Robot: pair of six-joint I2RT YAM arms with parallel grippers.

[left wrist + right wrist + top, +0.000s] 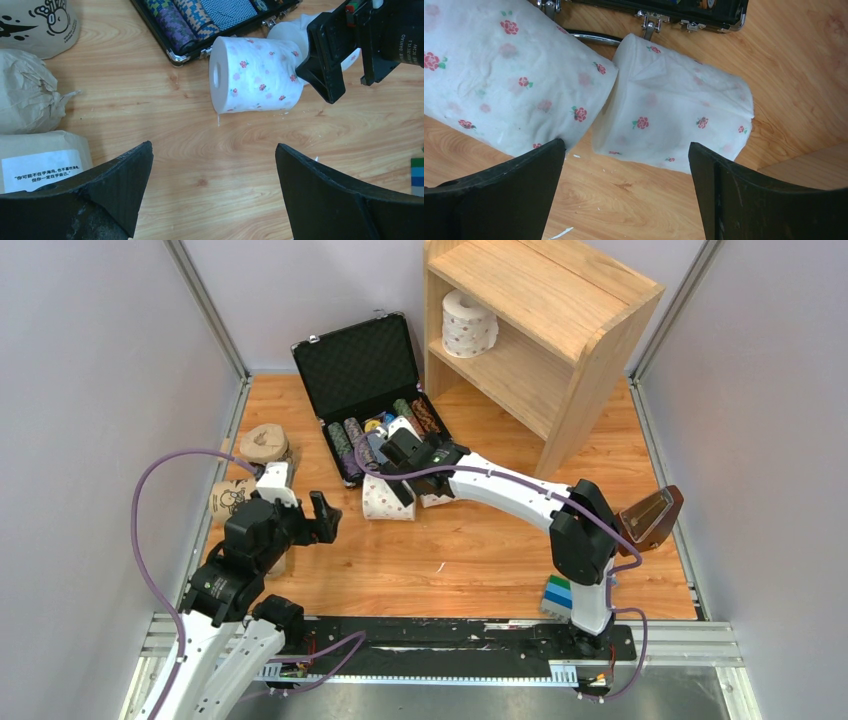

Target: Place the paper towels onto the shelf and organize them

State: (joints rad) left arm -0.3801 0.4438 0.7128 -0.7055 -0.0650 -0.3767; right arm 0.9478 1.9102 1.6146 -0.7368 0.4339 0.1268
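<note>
Shelf (545, 290) stands behind and to the right of the case (360, 360). It holds just one of the six rolls: the shelved roll (468, 322), white, upright at the left of the inner board. What shows of the flat top carries nothing. By my reading the job is barely begun, with one roll placed and five left on the counter (470, 560). There is nothing yet to arrange.

Right fingers (709, 165) hang at the case's near edge, spread wide and gripping nothing. Below them two white rolls lie on their sides just in front of the case, seemingly touching each other. One is the round roll (509, 75); the other is the squashed roll (674, 110), whose wrap looks loose and dented. The squashed roll sits more nearly between the fingers, so I judge it the likelier next pick. The fingers have not closed on it.

Left fingers (290, 160) hover well above the counter, near-left of the case, equally wide apart and empty, pointed toward the round roll.

Well left of the case, three tan rolls lie close together: the printed roll (35, 22), the crumpled roll (25, 95) and the labelled roll (40, 160).

All five have yet to be carried over and lined up on the board and top.
</note>
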